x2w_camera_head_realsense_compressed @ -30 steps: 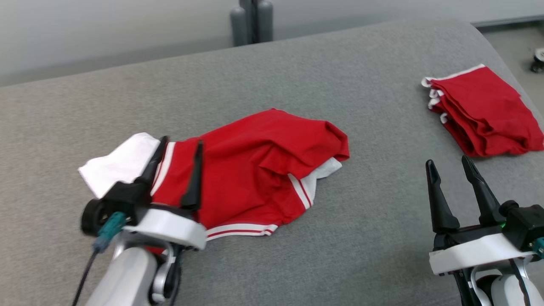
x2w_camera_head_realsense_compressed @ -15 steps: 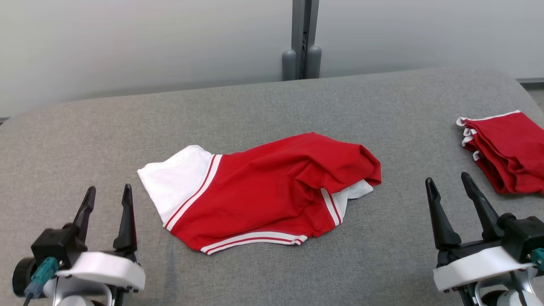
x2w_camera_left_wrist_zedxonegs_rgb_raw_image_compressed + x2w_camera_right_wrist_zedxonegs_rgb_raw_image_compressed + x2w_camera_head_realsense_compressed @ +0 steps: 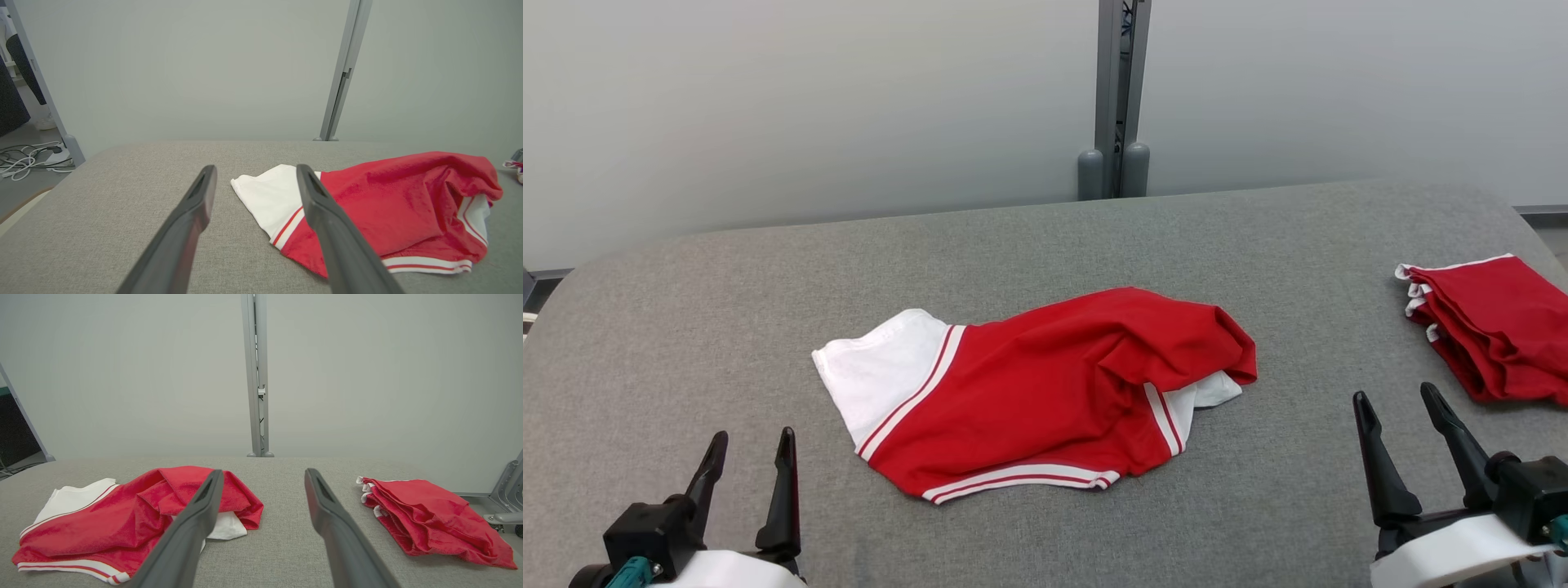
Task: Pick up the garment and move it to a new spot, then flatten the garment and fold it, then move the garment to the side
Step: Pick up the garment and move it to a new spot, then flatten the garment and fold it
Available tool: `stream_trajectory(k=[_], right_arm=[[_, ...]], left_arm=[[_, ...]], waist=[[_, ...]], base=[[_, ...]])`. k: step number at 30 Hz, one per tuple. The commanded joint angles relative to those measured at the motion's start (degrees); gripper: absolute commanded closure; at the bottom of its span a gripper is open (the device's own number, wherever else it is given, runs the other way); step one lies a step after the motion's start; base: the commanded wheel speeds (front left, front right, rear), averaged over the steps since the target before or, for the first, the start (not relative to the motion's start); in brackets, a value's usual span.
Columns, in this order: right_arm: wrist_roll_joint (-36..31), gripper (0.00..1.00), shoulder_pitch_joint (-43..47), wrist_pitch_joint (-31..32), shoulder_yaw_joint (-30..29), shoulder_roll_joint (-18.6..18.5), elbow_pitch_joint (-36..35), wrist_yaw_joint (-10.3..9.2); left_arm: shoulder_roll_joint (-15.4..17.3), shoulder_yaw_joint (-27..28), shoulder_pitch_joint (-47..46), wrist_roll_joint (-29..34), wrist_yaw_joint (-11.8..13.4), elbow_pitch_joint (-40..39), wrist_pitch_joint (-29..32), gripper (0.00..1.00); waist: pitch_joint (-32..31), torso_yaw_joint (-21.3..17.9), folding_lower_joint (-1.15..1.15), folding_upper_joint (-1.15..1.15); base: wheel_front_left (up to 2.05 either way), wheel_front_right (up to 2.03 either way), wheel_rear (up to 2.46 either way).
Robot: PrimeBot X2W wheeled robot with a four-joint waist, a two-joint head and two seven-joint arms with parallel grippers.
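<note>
garment (image 3: 1045, 392): crumpled, mid table (image 3: 727, 278) | folded pile (image 3: 1494, 327): right | left gripper (image 3: 750, 451): spread wide, empty | right gripper (image 3: 1401, 412): spread wide, empty

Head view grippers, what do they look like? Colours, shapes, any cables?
The left gripper and right gripper match: each has two long, tapering black jaws rising from a black block, mounted on a white shell. A teal plug sits beside the left one's block.
</note>
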Motion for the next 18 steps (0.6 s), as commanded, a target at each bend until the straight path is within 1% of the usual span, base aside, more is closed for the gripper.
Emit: stream_trajectory(k=[1, 18], right_arm=[[-0.5, 0.00, 0.8, 0.4, -0.2, -0.2, -0.6, 0.01], [-0.4, 0.00, 1.8, 1.4, -0.7, 0.2, -2.3, 0.01]], left_arm=[[0.0, -0.3, 0.6, -0.2, 0.1, -0.4, 0.2, 0.00], [0.2, -0.7, 0.2, -0.5, 1.0, 0.1, 0.7, 0.00]], waist=[[-0.5, 0.2, 0.00, 0.00], [-0.7, 0.4, 0.00, 0.00]], base=[[0.00, 0.00, 0.00], [0.00, 0.00, 0.00]])
